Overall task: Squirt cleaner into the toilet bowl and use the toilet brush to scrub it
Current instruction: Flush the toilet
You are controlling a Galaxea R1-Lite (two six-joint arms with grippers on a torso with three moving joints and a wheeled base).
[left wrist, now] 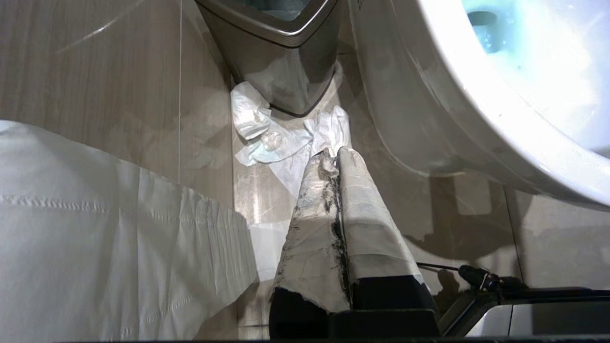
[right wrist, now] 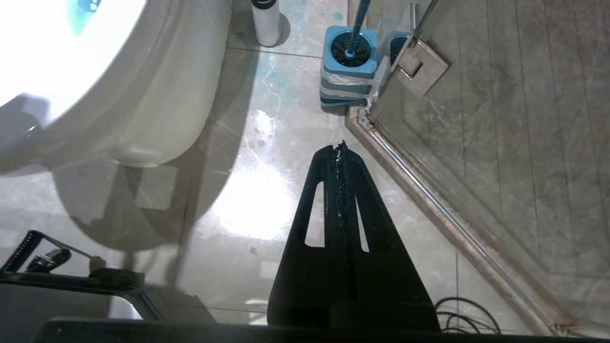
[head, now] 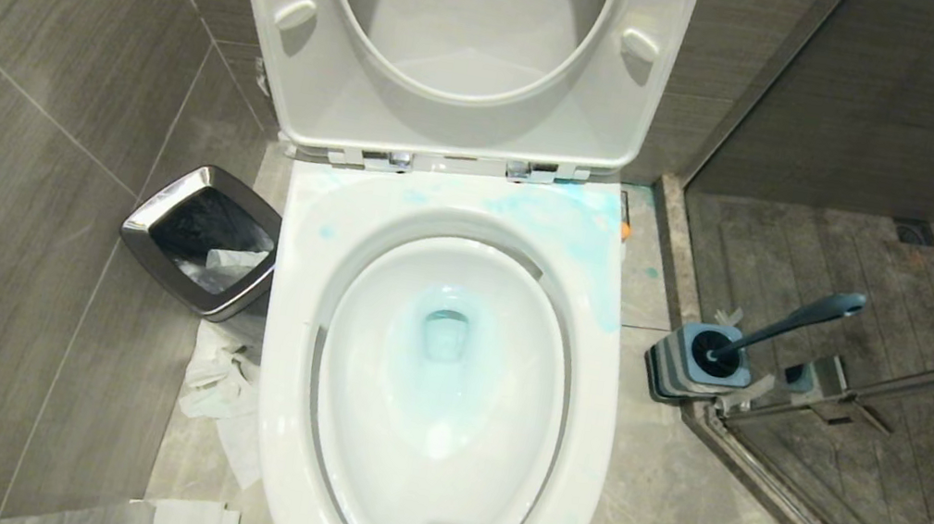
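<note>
The left claw (left wrist: 333,155) is seen fully closed, its taped fingers pressed together with nothing gripped; it is held above the floor beside the toilet bowl (left wrist: 476,95), pointing toward crumpled tissue (left wrist: 276,138) and the waste bin (left wrist: 286,62). The right claw (right wrist: 339,148) is likewise closed and empty, poised over the floor between the bowl and the shower door frame (right wrist: 429,200), aimed toward the toilet brush (right wrist: 358,21). The brush is seated in its square base (head: 699,364); in the head view its handle (head: 795,323) is angled up and to the right. Blue liquid is seen in the bowl (head: 442,361). A white bottle (right wrist: 266,21) is seen standing near the base.
</note>
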